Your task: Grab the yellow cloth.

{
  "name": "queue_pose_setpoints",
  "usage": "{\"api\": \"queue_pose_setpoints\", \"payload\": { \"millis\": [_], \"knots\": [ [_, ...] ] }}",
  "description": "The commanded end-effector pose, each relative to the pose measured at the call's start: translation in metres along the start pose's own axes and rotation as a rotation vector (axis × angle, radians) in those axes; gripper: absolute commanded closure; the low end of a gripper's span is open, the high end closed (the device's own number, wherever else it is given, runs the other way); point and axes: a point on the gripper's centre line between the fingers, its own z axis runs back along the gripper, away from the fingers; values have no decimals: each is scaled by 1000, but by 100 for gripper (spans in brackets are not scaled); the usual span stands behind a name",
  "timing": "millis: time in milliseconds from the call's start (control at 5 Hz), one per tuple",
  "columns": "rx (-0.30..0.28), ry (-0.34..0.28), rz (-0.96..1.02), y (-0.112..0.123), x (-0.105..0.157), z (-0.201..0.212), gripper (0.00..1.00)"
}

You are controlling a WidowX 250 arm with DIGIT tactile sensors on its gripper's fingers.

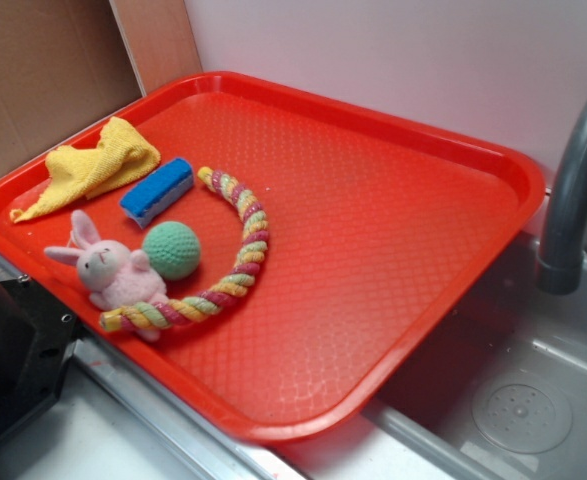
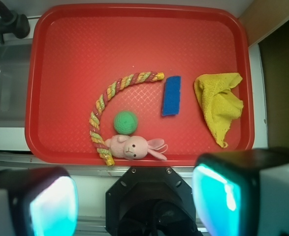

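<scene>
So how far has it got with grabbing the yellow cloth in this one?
Nothing looks done yet. The yellow cloth lies crumpled and untouched at the edge of the red tray, beside the blue sponge. In the wrist view the gripper is open and empty, back at the tray's near rim, with nothing in hand. The approach, descent and grasp are all left.

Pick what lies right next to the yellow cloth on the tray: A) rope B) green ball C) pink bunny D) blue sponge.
D: the blue sponge lies just beside the yellow cloth on the tray; the others lie farther off.
</scene>
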Motion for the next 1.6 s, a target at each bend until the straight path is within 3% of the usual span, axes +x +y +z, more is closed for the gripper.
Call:
{"api": "queue_pose_setpoints", "payload": {
  "millis": [0, 200, 400, 600, 800, 1000, 1200, 1400],
  "knots": [
    [0, 0, 0, 0, 0, 0, 0],
    [0, 31, 254, 51, -8, -36, 0],
    [-4, -15, 503, 88, -21, -55, 0],
    [78, -96, 711, 105, -26, -72, 0],
    [156, -99, 732, 124, -11, -108, 0],
    [128, -78, 610, 136, 6, -134, 0],
    [68, 47, 372, 146, 19, -173, 0],
    [30, 92, 125, 144, 12, -179, 0]
  ]
}}
